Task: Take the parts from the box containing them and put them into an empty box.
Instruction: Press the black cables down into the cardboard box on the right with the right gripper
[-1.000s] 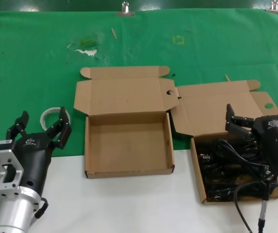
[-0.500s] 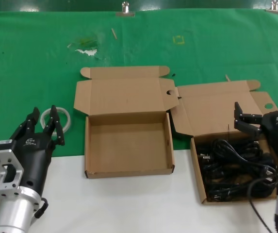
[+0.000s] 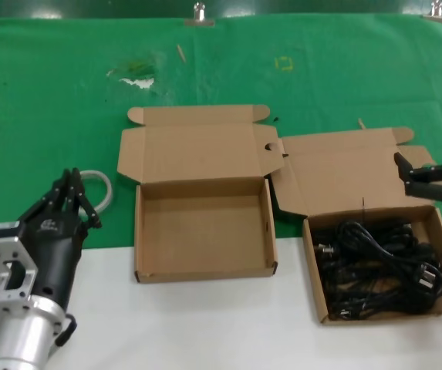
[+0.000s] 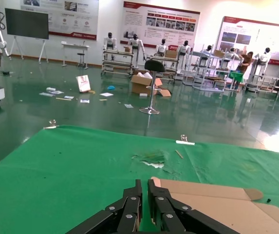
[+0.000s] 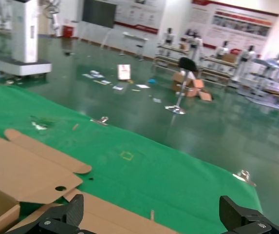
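Several black power cords point(image 3: 379, 270) lie tangled in the right carton point(image 3: 313, 287), whose lid is folded back. The empty carton point(image 3: 204, 231) stands open in the middle and shows a plain tan floor. My right gripper point(image 3: 436, 176) hovers at the far right edge above the full carton's lid, open and empty. In the right wrist view point(image 5: 151, 208) its jaws stand wide apart over that lid point(image 5: 115, 222). My left gripper point(image 3: 72, 191) is at the left, left of the empty carton, shut and empty. In the left wrist view point(image 4: 145, 189) its jaws are together.
A clear ring of tubing point(image 3: 103, 185) lies on the green cloth point(image 3: 321, 85), partly behind my left gripper. A white table surface point(image 3: 205, 324) runs along the front. Scraps of tape point(image 3: 136, 77) and small sticks lie at the back of the cloth.
My left gripper has shut from wide open. My right gripper has moved right and back, away from over the cords to the frame's edge, still open and empty.
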Available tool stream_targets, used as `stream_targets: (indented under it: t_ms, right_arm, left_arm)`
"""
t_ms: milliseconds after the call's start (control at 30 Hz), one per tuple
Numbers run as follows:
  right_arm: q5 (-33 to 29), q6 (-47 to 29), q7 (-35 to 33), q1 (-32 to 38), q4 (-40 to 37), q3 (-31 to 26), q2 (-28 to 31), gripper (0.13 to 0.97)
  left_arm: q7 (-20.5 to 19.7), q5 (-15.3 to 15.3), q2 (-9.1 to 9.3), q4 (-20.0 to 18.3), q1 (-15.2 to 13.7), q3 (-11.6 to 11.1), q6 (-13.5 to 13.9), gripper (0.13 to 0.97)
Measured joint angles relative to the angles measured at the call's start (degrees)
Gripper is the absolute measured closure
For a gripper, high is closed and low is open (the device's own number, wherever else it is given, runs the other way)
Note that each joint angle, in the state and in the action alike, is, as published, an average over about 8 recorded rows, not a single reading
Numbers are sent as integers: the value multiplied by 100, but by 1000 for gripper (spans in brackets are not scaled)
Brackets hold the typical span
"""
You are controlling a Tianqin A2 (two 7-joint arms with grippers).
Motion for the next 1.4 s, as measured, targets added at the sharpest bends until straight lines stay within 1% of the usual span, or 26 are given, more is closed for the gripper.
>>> stream_targets:
  t_ms: [67,133,367,467,567,767,867,1200,1300,1400]
  right_arm:
    - [0,-291,24,134,-60,-3,167,129]
    - [2,-606,-89,278,-131,15,282,129]
    - [48,-2017,-1137,895,-421,113,540,129]
    - [-28,-2606,-1275,1235,-544,-1,695,129]
    - [-206,-3126,-1030,1596,-637,-231,880,129]
    - [-719,-4047,-171,2251,-757,-759,1163,129]
    - [-960,-4409,142,2475,-787,-966,1222,129]
    - [-1444,-5232,955,2730,-811,-1412,1182,129]
    - [-1582,-5384,1179,2785,-878,-1518,1109,129]
    - [-1746,-5439,1247,2841,-1011,-1601,1009,129]
  left_arm:
    - [0,0,0,0,0,0,0,919]
    - [0,1,0,0,0,0,0,922]
    - [0,1,1,0,0,0,0,941]
    - [0,1,1,0,0,0,0,941]
    - [0,1,1,0,0,0,0,941]
    - [0,1,1,0,0,0,0,941]
    - [0,1,1,0,0,0,0,941]
    - [0,1,1,0,0,0,0,941]
    - [0,1,1,0,0,0,0,941]
    - [0,1,1,0,0,0,0,941]
